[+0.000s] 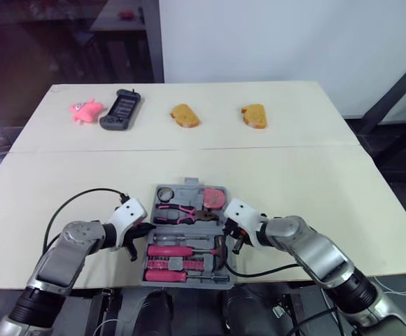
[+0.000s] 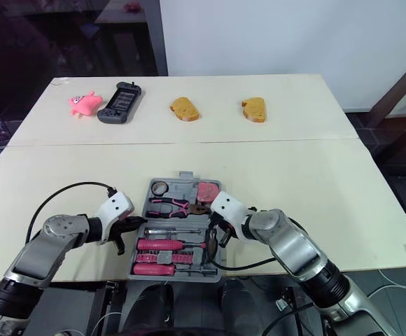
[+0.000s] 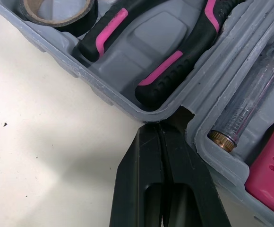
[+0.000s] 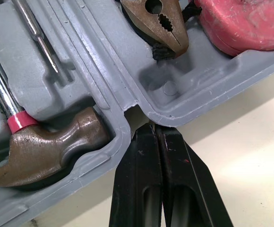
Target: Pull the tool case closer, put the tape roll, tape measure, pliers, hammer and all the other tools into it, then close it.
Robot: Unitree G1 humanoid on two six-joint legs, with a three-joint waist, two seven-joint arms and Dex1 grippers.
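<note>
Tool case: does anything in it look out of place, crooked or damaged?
Nothing stands out in the tool case: the tape roll, pliers, tape measure and hammer each lie seated in moulded slots. The hammer head and plier tips look tarnished brown, nothing more.

You are looking at a pale table (image 1: 315, 168), with a seam (image 1: 273, 148) running across it from side to side. Behind it a white wall (image 1: 294, 42) stands to the right and dark glass (image 1: 49, 42) to the left, with a dark post (image 1: 152, 42) between them. The floor (image 1: 399, 157) at the right is dark.
</note>
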